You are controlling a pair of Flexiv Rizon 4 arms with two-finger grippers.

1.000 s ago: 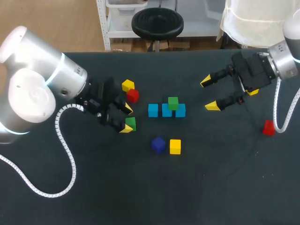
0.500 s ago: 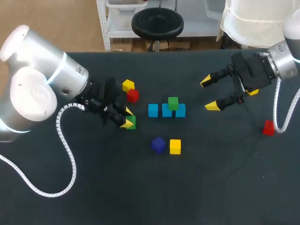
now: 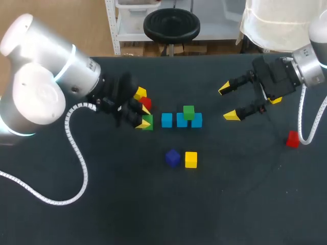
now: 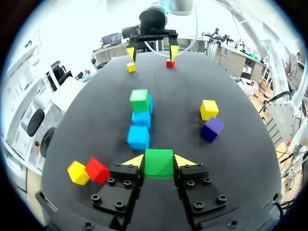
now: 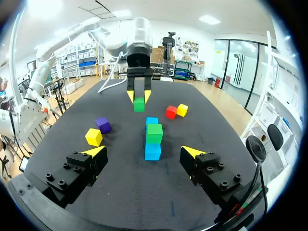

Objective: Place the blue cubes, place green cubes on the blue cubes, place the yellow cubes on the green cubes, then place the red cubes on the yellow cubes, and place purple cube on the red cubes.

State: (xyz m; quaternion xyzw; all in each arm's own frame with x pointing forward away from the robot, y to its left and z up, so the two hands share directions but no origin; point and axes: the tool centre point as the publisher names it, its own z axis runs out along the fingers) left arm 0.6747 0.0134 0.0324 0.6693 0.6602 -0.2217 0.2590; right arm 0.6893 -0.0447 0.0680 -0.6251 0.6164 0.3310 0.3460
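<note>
My left end effector (image 3: 143, 118) is closed on a green cube (image 4: 159, 164), one yellow tip at each side of it, and I cannot tell if the cube touches the table (image 3: 102, 204). This cube is near the end of a row of three blue cubes (image 3: 167, 120), with a small gap between them. A second green cube (image 3: 189, 112) sits on top of the row, over the two blue cubes farther from my left end effector. Beside the left end effector lie a red cube (image 3: 145, 102) and a yellow cube (image 3: 139, 93), close together. On the near side of the row, a purple cube (image 3: 172, 157) and another yellow cube (image 3: 191, 159) stand just beside each other. My right end effector (image 3: 228, 102) is spread wide and holds nothing, well apart from the row. Another red cube (image 3: 292, 139) lies alone near the right arm's cable.
</note>
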